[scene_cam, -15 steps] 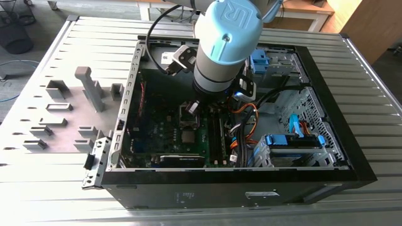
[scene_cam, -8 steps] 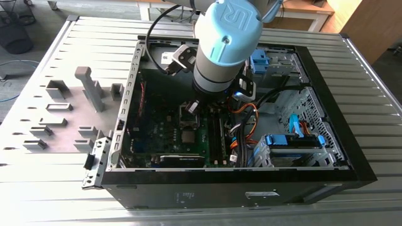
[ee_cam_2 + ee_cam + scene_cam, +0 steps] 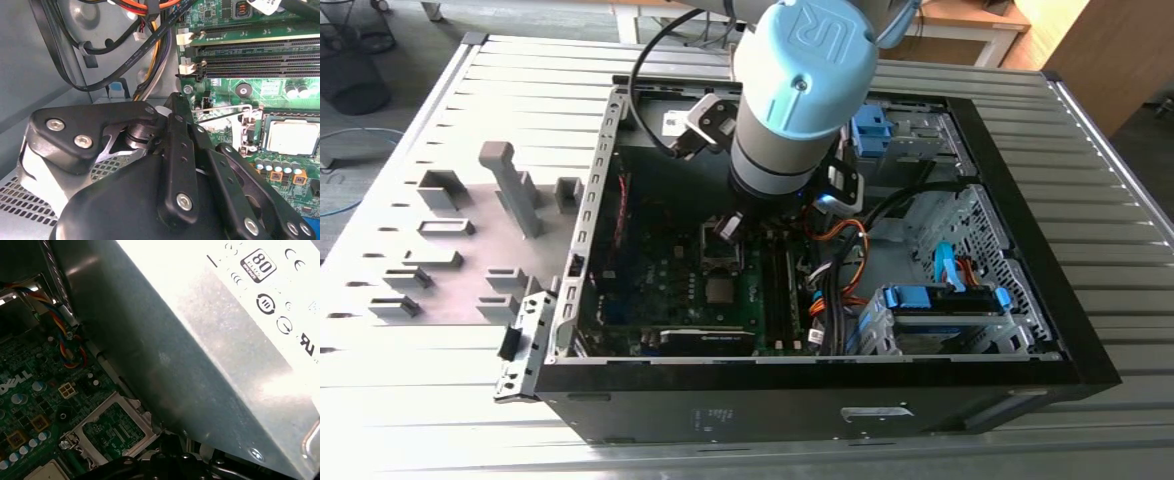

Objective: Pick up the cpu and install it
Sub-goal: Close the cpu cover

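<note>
The cpu [image 3: 718, 292] is a small silvery square lying flat in the motherboard socket inside the open computer case [image 3: 814, 385]. In the second wrist view the cpu [image 3: 292, 137] sits within the dark socket frame, with a thin wire lever [image 3: 225, 111] raised beside it. One corner of the cpu [image 3: 47, 472] appears in the first wrist view, next to the flipped-open metal load plate [image 3: 112, 427]. My gripper [image 3: 730, 230] hangs over that load plate, a short way from the cpu. Its black linkages converge to a shut tip [image 3: 172, 102] with nothing in it.
The grey power-supply box [image 3: 225, 340] stands close beside the gripper. Memory slots [image 3: 260, 55] and cable bundles [image 3: 145, 35] flank the socket. A drive cage with blue clips [image 3: 941, 300] is at the exterior view's right. Grey holder blocks [image 3: 454, 230] stand outside the case at its left.
</note>
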You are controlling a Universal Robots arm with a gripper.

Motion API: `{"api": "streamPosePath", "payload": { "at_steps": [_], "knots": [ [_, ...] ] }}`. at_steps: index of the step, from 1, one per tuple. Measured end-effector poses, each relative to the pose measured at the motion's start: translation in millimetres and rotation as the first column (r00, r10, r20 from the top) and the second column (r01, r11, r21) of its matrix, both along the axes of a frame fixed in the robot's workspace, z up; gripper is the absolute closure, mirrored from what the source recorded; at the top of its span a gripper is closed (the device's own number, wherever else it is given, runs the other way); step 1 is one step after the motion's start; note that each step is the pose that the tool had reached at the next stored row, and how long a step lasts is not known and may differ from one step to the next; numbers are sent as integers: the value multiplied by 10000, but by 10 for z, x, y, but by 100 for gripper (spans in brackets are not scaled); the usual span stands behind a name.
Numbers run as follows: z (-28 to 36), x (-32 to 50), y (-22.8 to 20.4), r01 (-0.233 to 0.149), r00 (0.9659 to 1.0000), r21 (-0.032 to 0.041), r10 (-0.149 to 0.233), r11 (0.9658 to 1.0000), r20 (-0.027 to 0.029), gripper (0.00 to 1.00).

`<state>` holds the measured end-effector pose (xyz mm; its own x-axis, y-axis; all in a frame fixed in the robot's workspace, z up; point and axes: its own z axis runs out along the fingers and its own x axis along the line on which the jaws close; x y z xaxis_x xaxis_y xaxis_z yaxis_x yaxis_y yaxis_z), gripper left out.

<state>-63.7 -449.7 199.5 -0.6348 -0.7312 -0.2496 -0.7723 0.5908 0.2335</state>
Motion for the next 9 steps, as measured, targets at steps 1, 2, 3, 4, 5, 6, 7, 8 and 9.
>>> {"api": "streamPosePath", "payload": {
  "at_steps": [1,2,3,4,5,6,7,8,9],
  "knots": [
    [1,-1,-1,-1,10000,-1,1,10000,0,89],
    [2,-2,-2,-4,10000,-3,4,10000,0,89],
    [3,-7,-3,-11,10000,-4,11,10000,0,89],
    [3,-13,-3,-25,10000,-4,25,10000,1,89],
    [3,-18,-5,-46,10000,-4,46,10000,2,89],
    [3,-22,-6,-70,10000,-4,70,10000,2,89],
    [3,-23,-6,-103,9999,-4,103,9999,2,89],
    [3,-25,-6,-143,9999,-5,143,9999,2,89],
    [3,-26,-7,-187,9998,-5,187,9998,2,89]
  ]
}}
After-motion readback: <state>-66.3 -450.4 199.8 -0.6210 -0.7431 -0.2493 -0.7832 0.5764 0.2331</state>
